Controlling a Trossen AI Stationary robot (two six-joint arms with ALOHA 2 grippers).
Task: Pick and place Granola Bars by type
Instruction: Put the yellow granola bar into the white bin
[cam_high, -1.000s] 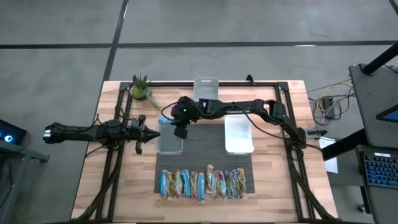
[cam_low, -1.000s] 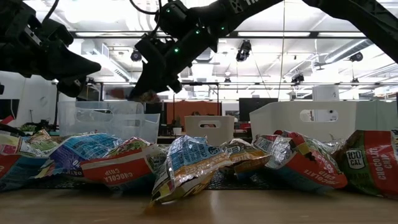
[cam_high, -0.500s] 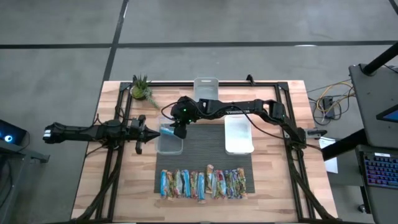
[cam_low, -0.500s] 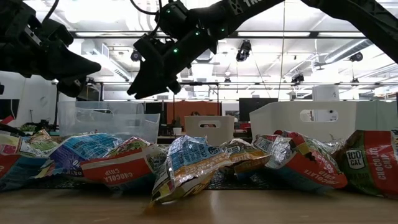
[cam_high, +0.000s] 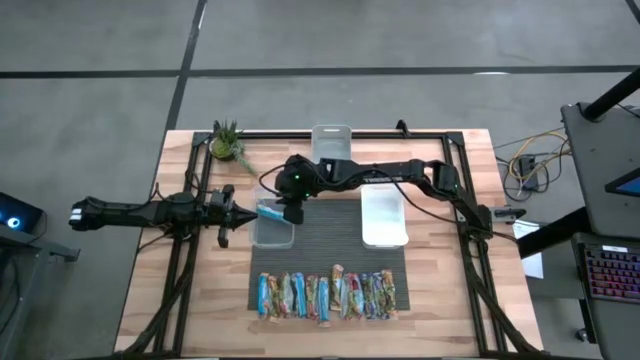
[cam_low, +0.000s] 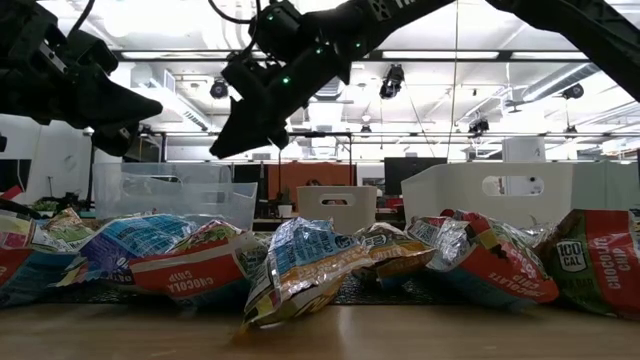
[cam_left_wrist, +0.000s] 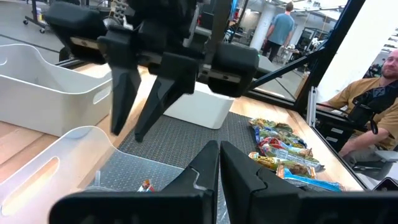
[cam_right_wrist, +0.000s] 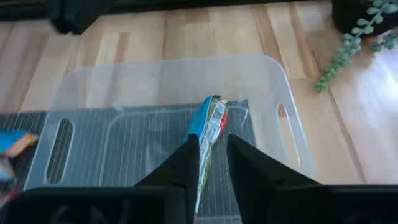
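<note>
Mid-sort, placing step: right gripper (cam_right_wrist: 213, 163) above clear bin (cam_high: 273, 228), fingers slightly parted, nothing held. Blue bar (cam_right_wrist: 210, 119) lying loose in bin. Next: lift clear, reach to row of bars (cam_high: 328, 295) at worktop (cam_high: 440, 300) front edge. Crinkly shiny wrappers, slim oblong; translucent smooth plastic. Left gripper (cam_left_wrist: 219, 163) closed, empty, beside bin.

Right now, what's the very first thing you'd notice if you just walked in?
The row of shiny granola bars along the table's near edge catches the eye first. Next, the right gripper stretching across to hover over the clear bin at the left of the dark mat, where one blue bar lies inside. The left gripper waits, shut, just beside that bin.
</note>
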